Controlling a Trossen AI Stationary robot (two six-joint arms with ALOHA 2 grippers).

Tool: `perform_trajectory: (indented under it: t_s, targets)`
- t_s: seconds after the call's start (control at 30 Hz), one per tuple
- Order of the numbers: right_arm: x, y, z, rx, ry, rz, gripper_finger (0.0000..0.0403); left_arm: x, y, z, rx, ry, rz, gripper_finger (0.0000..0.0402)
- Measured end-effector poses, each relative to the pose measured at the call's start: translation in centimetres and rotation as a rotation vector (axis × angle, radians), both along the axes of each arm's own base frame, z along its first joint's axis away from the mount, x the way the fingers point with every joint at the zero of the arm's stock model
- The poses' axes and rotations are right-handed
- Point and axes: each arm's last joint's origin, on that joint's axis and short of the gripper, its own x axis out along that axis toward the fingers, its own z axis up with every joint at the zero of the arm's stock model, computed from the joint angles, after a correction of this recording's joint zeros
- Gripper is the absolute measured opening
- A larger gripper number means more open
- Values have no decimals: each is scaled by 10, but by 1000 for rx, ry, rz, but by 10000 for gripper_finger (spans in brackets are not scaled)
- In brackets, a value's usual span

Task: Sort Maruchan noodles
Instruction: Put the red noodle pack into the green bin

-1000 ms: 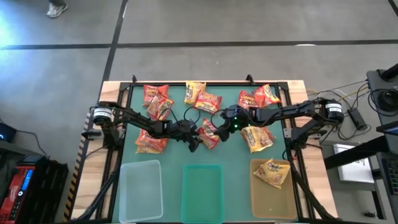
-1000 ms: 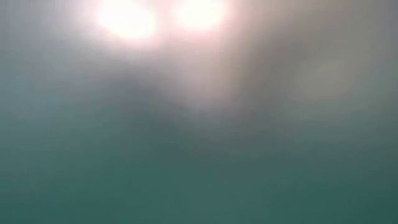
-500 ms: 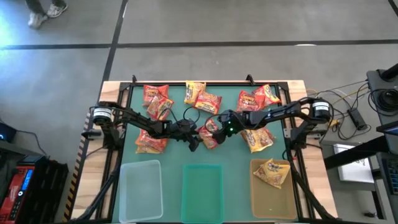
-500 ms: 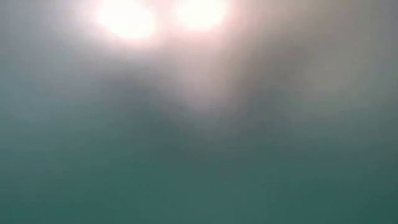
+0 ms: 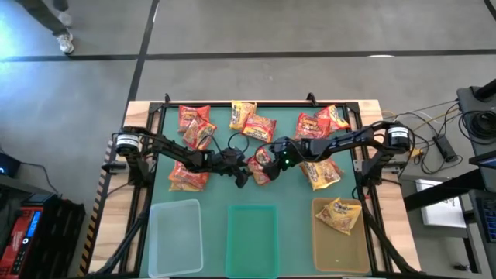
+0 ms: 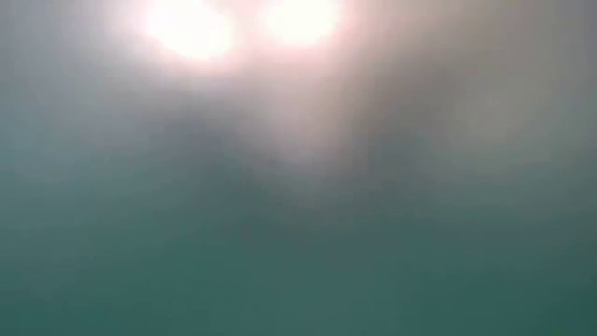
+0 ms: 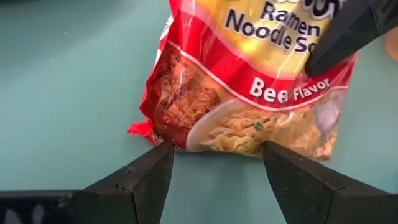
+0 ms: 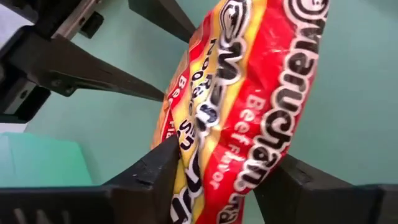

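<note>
**Two grippers meet at a beef ramen packet on the green mat**

Seen closest, in the right wrist view, a crinkly, glossy red and yellow beef packet (image 8: 242, 106) is clamped between the right gripper (image 8: 227, 177)'s dark wedge-shaped fingers, its printed label creased. In the left wrist view the same beef packet (image 7: 249, 81) lies just beyond the left gripper (image 7: 217, 165), whose matte black jaws stand apart and touch nothing; one right finger is seen pressing on the label.

Only the high view shows the whole layout. The beef packet (image 5: 261, 164) sits at the middle of the green mat (image 5: 291, 190), between the left gripper (image 5: 242, 172) and the right gripper (image 5: 271, 159). Three shallow rectangular bins line the mat's near edge: a clear bin (image 5: 173, 246), a teal bin (image 5: 252, 248) and an amber bin (image 5: 341, 246) holding one yellow packet (image 5: 338, 215). The other packets (image 5: 252, 120) are scattered across the mat's far half.

The low view is a blur of teal and glare.
</note>
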Motion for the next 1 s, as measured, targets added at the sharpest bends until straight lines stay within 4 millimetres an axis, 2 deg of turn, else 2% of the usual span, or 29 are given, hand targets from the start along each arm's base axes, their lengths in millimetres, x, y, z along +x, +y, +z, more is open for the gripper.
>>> perform_trajectory:
  t_s: [0.2, 0.53, 0.77, 1.0]
  targets:
    - [-1, 0, 3, -13, -5, 15, 126, 0, -1, 5, -17, -20, -24, 233]
    - [-4, 1, 8, -67, -3, 63, 122, -9, -3, 36, 5, -42, -78, 233]
    - [-6, 3, 13, -64, -28, 150, 121, -28, -4, 52, 14, -43, -81, 233]
    - [-7, 15, 31, -95, -99, 218, 121, -56, -5, 63, 11, -65, -54, 233]
